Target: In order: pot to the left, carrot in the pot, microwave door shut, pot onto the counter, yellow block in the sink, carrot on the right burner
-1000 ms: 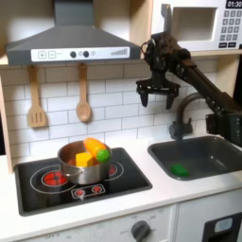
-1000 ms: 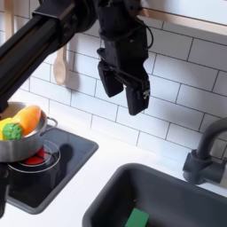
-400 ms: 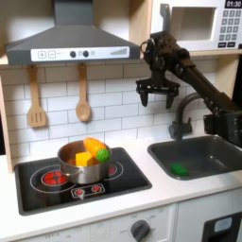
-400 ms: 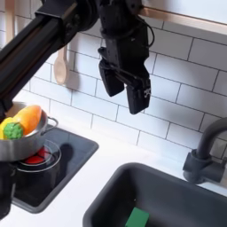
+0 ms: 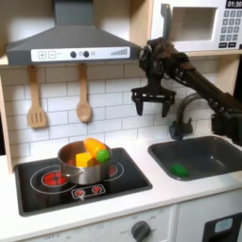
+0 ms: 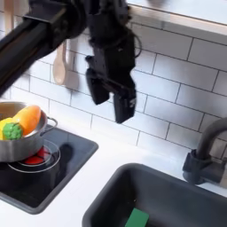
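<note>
Gripper (image 5: 152,106) is hanging jaws-apart, empty, at frame centre-right; steel pot (image 5: 77,166) at lower left, likely light and slippery, is best pushed at its rim.

The pale cream counter (image 5: 165,194) runs the width of the toy kitchen. A black cooktop (image 5: 38,194) is set into it toward the first exterior view's left edge, and the steel pot (image 5: 77,163) sits on the cooktop. The dark grey sink (image 5: 210,151) is sunk into the counter's other end, with a dark arched faucet (image 5: 181,118) at its back edge.
</note>
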Controlling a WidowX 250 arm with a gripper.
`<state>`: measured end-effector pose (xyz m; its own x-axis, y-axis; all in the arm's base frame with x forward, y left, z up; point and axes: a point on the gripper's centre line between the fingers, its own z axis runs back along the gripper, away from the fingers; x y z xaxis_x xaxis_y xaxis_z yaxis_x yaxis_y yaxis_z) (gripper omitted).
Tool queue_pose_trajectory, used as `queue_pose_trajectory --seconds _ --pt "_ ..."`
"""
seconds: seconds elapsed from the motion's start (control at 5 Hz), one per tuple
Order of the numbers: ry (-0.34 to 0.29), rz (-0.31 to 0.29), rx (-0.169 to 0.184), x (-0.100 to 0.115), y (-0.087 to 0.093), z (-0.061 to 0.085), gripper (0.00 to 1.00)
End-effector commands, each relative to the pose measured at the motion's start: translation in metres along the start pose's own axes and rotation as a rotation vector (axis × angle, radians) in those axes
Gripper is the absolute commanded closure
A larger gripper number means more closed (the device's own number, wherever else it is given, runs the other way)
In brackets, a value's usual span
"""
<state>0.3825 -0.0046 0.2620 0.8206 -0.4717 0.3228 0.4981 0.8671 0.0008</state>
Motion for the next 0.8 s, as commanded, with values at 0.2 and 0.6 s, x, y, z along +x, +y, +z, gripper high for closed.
queue_pose_trajectory --seconds 0.2,0.6 --pt "0.032 0.126 0.073 -0.047 0.038 0.021 0.00" --pt "0.073 0.213 0.130 -0.069 0.067 0.022 0.00"
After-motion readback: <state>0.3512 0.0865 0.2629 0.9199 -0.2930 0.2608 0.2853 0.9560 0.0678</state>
